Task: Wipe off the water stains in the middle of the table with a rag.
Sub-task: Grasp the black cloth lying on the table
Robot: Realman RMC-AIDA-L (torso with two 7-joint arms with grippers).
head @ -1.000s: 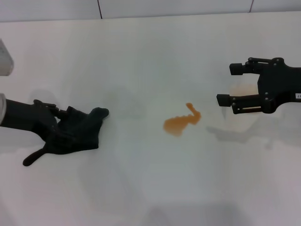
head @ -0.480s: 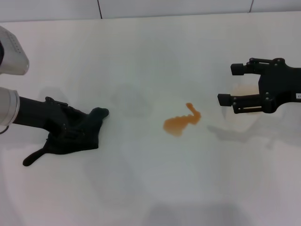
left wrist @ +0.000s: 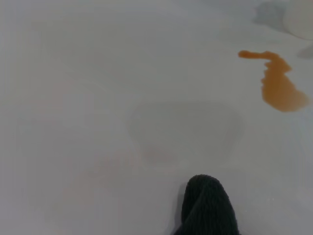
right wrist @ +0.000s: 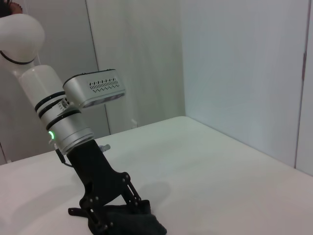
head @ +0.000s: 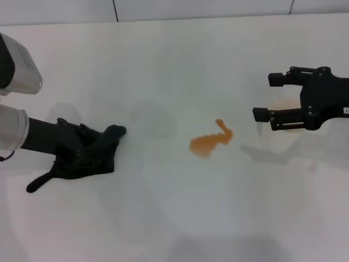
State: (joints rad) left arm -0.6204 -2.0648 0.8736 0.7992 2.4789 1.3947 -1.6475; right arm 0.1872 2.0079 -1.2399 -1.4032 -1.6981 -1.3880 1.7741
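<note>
We see a big white table (head: 163,218) that fills most of the head view. Its top is smooth and a bit shiny. Soft grey shadows lie on it here and there. At the far edge of the table there is a strip of grey tiled wall (head: 202,8) with thin dark lines between the tiles. In the right wrist view the room has pale, plain walls (right wrist: 244,63) that meet in a corner. A dark line runs up one wall near the edge. The light is soft and even
</note>
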